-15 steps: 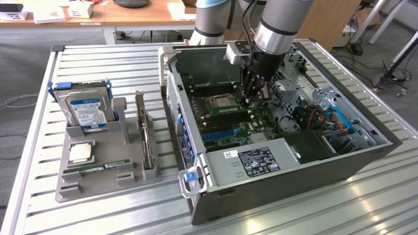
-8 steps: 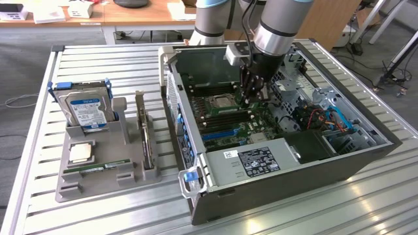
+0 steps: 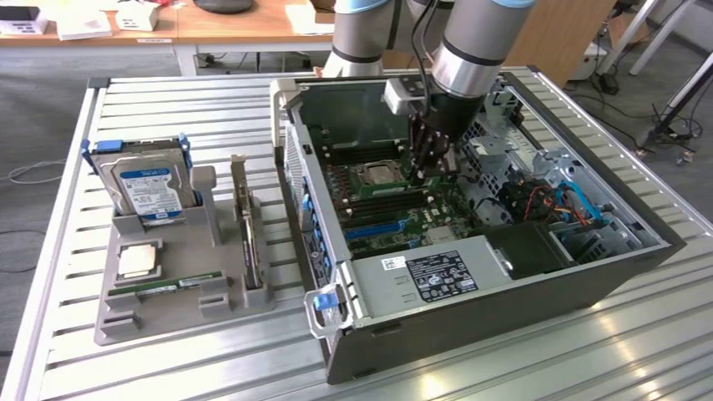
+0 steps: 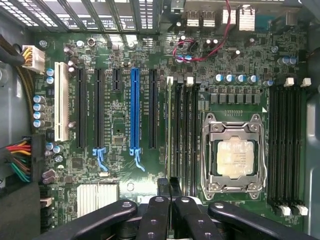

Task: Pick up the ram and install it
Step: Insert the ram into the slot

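My gripper (image 3: 429,171) reaches down into the open computer case (image 3: 502,309), just beside the processor socket (image 3: 379,175). In the wrist view its dark fingers (image 4: 155,215) are shut together over the bank of memory slots next to the socket (image 4: 235,157). The ram (image 4: 169,130) shows edge-on as a thin pale green line running from between the fingertips along the outermost slot of that bank. Whether it is fully seated I cannot tell. In the exterior view the ram shows as a green strip beside the socket.
A grey parts tray (image 3: 123,322) stands at the exterior view's left with a hard drive (image 3: 145,184), a square processor chip (image 3: 139,261), a flat green stick (image 3: 167,286) and an upright card (image 3: 247,242). Case walls, drive cage and cables (image 3: 557,200) hem in the gripper.
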Robot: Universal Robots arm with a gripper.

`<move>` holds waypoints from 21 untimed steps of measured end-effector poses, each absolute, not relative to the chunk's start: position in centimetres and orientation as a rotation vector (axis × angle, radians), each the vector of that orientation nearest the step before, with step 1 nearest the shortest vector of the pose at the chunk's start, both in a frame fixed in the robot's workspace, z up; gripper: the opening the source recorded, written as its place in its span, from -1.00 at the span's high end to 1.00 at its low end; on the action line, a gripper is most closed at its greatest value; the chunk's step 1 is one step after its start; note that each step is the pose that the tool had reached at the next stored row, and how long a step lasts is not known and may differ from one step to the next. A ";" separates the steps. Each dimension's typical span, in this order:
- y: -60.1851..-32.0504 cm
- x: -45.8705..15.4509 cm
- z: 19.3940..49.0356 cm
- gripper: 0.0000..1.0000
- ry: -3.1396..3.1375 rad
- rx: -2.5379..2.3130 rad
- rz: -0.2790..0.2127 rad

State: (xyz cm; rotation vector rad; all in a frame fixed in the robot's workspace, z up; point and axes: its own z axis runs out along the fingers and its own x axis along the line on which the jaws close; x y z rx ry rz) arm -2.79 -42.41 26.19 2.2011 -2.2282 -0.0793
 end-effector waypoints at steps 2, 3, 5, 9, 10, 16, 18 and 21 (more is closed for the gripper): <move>-42.4 -2.8 26.0 0.76 -2.227 2.202 -0.079; -42.4 -2.8 26.0 0.76 -2.227 2.202 -0.079; -42.4 -2.8 25.9 0.76 -2.227 2.202 -0.079; -42.4 -2.8 25.9 0.76 -2.227 2.203 -0.079; -42.4 -2.8 25.9 0.76 -2.227 2.203 -0.079; -42.4 -2.8 25.4 0.76 -2.227 2.203 -0.079; -42.4 -2.8 25.3 0.76 -2.227 2.203 -0.079; -42.4 -2.8 25.3 0.76 -2.226 2.202 -0.079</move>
